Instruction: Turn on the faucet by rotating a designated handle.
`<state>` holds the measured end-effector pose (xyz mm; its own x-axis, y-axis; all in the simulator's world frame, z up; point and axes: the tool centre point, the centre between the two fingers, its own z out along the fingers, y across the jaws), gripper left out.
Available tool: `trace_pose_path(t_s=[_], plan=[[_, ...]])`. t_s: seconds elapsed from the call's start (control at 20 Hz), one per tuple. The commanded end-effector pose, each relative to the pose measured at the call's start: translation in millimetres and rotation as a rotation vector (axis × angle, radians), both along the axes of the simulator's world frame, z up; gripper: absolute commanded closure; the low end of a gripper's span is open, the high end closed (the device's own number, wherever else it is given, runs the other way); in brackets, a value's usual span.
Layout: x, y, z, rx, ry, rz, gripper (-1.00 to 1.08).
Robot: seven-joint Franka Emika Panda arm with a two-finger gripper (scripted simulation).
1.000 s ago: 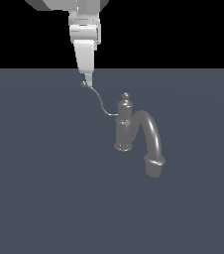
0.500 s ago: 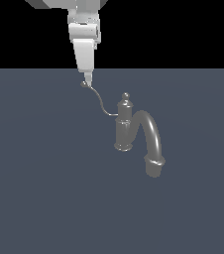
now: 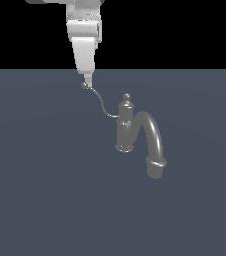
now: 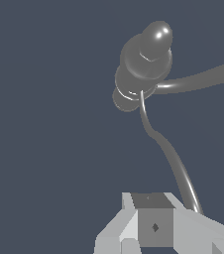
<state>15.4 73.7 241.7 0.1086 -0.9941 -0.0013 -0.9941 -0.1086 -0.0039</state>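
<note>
Hanging straight down over the handle's knob end, the gripper [image 3: 87, 82] meets the handle [image 3: 101, 103], though whether its jaws clamp it cannot be told, while the faucet [image 3: 126, 125] stands upright toward the exterior view's right on the grey floor [image 3: 40, 190].

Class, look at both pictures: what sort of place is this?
Likely a bare simulator scene, not a real room: a flat grey floor under black, one lone faucet with no sink, and a blocky gripper at its handle.
</note>
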Motion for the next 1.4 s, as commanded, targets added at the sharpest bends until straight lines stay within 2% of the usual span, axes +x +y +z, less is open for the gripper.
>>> trace_pose_path(t_s=[0.0, 0.9, 1.0, 1.35], plan=[[-9, -2, 0, -0.002, 0.004, -0.001, 1.08], [-63, -9, 0, -0.002, 0.004, -0.001, 1.08], [-56, -13, 2, -0.001, -0.006, -0.009, 1.08], [-73, -32, 1, -0.001, -0.004, -0.007, 1.08]])
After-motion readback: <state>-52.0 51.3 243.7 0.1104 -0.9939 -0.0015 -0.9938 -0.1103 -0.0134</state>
